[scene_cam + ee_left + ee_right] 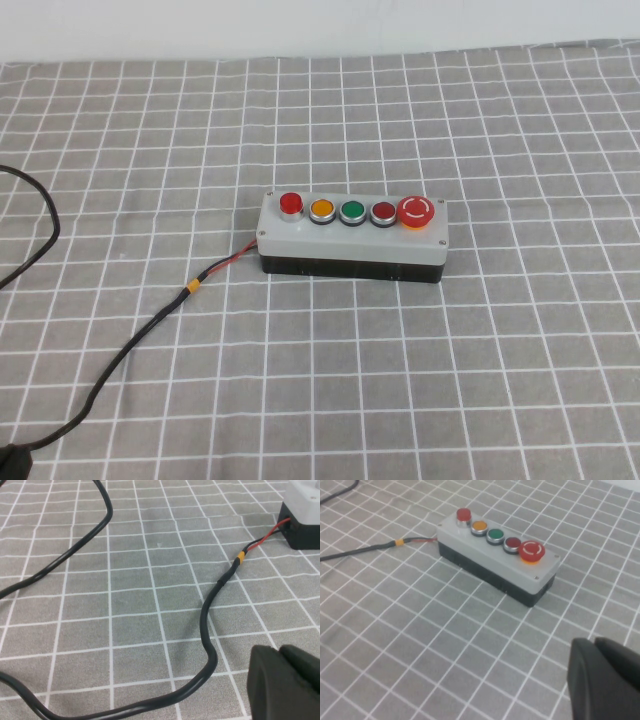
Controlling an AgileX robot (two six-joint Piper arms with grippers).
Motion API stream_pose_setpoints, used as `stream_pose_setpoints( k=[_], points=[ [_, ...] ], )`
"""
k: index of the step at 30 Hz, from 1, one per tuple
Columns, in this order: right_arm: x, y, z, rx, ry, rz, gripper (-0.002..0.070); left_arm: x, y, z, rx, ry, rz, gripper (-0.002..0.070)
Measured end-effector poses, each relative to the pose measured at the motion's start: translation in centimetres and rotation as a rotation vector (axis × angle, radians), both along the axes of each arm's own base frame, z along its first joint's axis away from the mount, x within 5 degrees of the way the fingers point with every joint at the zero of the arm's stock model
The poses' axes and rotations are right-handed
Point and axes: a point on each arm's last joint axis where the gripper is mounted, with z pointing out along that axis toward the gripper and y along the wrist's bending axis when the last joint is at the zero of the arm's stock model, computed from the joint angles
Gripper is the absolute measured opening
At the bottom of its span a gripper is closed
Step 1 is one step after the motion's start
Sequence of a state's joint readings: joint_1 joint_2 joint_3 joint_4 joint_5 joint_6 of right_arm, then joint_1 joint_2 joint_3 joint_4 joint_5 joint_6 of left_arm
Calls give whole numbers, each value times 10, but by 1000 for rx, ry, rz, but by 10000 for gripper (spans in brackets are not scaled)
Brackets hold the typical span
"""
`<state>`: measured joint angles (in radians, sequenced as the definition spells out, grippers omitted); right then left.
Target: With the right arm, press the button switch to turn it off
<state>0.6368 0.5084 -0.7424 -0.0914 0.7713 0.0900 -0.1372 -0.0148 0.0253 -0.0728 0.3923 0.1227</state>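
The button switch point(291, 204) is a small bright-red button in a silver collar at the left end of the grey five-button box point(350, 240). It also shows in the right wrist view point(463, 514), far across the cloth from my right gripper point(594, 641). That gripper's dark fingers are together and hold nothing. My left gripper point(277, 650) is shut and empty, low over the cloth beside the cable, with the box's corner point(305, 510) far off. Only the tip of my left gripper shows in the high view.
The box also carries orange point(321, 211), green point(351, 212) and dark red point(383, 212) buttons and a big red mushroom button point(416, 211). A black cable point(120, 350) with a yellow band runs from the box's left end across the grey checked cloth.
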Motion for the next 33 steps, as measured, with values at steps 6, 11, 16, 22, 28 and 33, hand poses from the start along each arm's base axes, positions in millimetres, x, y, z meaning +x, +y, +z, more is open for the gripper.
stream_pose_setpoints(
  k=[6,11,16,22,28,33],
  points=[
    [-9,-5,-6,10,21,4,-16,0,0,0,0,0,0,-3],
    [-12,-8,-7,10,17,-1,-16,0,0,0,0,0,0,-3],
    [-24,-26,-15,63,-143,-114,-16,0,0,0,0,0,0,-3],
    [-30,-37,-64,99,-318,-271,-16,0,0,0,0,0,0,-3],
    [-25,-38,-124,129,-344,-371,-16,0,0,0,0,0,0,-3],
    [-19,-39,-158,113,-265,-415,-16,0,0,0,0,0,0,-3]
  ],
)
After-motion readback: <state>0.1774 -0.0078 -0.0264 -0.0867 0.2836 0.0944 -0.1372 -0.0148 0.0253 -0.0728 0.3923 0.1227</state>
